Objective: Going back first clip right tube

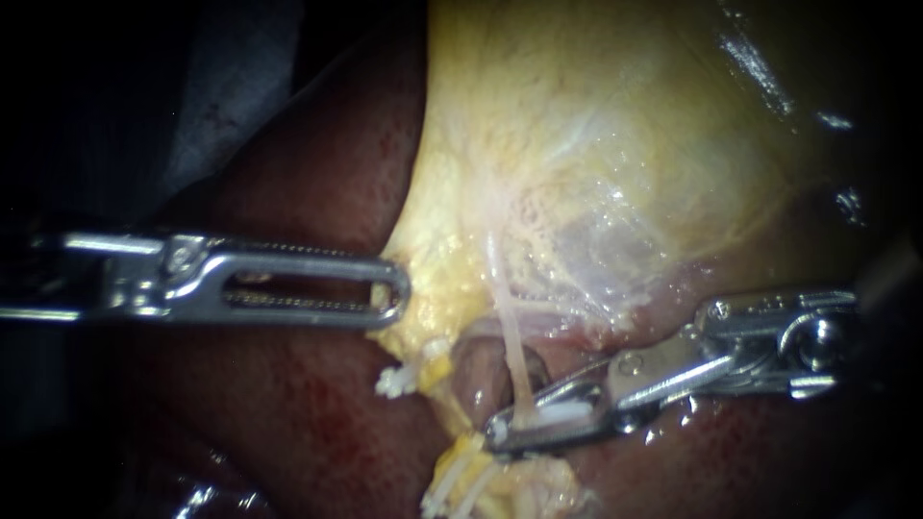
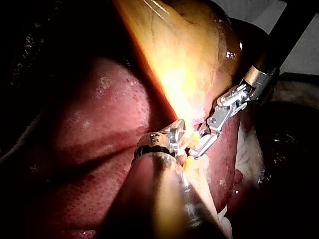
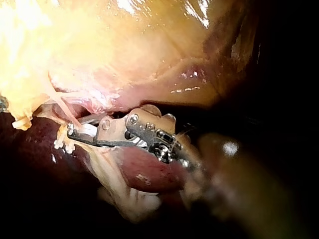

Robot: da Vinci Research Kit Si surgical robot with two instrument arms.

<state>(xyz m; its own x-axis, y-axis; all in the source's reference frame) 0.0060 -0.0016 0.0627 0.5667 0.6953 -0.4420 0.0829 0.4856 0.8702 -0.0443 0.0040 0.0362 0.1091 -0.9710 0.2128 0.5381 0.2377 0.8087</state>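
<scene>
A thin pale tube (image 1: 514, 360) runs down from the yellow gallbladder (image 1: 577, 144) to the jaws of my right instrument (image 1: 505, 432). Those jaws lie close together on a white clip (image 1: 562, 413) that sits across the tube's lower end. The right wrist view shows the same: right instrument (image 3: 75, 132), clip (image 3: 87, 130), tube (image 3: 64, 108). My left instrument (image 1: 392, 288), with long windowed jaws lying together, grips the gallbladder's left edge and holds it taut. In the left wrist view the left instrument (image 2: 177, 132) is at that edge, apart from the right instrument's jaws lower down.
Dark red liver (image 1: 288, 413) lies below and to the left of the gallbladder. Two white clip-like pieces show left of the tube: one (image 1: 394, 382) under the left jaws, another (image 1: 452, 481) lower down among yellow shreds. A round opening (image 1: 481, 370) sits beside the tube.
</scene>
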